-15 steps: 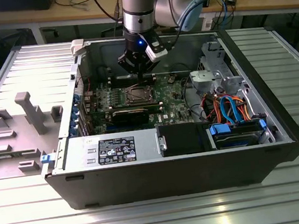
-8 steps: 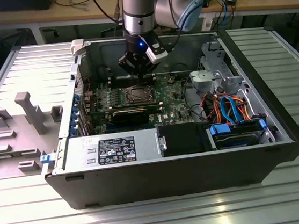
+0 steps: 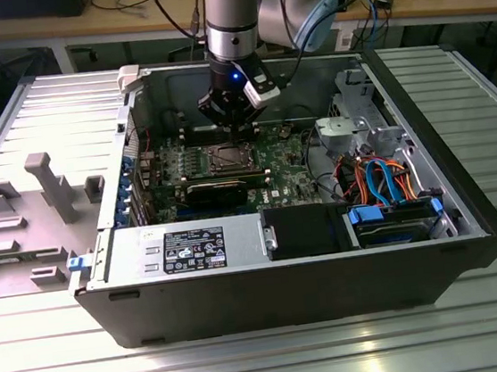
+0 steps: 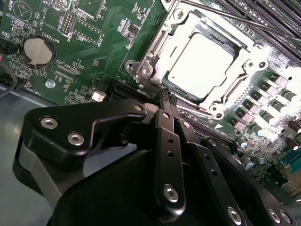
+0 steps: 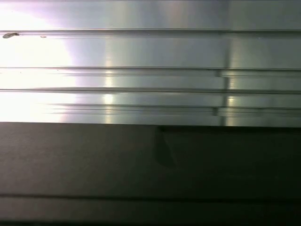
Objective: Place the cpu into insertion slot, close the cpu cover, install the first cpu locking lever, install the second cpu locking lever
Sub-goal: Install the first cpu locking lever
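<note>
exterior view: an open computer case (image 3: 286, 280) lies on its side on a ribbed metal surface (image 3: 459, 99). the arm reaches down into it, and the gripper (image 3: 234, 120) hangs just above the green motherboard (image 3: 291, 168), close beside the insertion slot (image 3: 227, 159).

second wrist view: the gripper (image 4: 167, 98) is clenched, its black fingertips (image 4: 162, 100) pressed together with nothing visible between them. they sit at the near edge of the socket. the cpu (image 4: 201, 66) lies flat in the slot with its silver top showing through the window of the cpu cover (image 4: 159, 49), which looks lowered around it. a coin cell battery (image 4: 36, 51) sits well apart on the board.

first wrist view: the ribbed surface (image 5: 141, 52) and a dark band beneath it that i take for the case wall (image 5: 141, 165).

risks, as i judge them: the tips are very near the cover's corner. a small sideways drift could catch the frame and lift or bend it. pressing down off target could put load on the chip and the socket contacts beneath it, or scrape the small parts beside the socket. if the cover is not fully flat, pushing on it could jam it.
</note>
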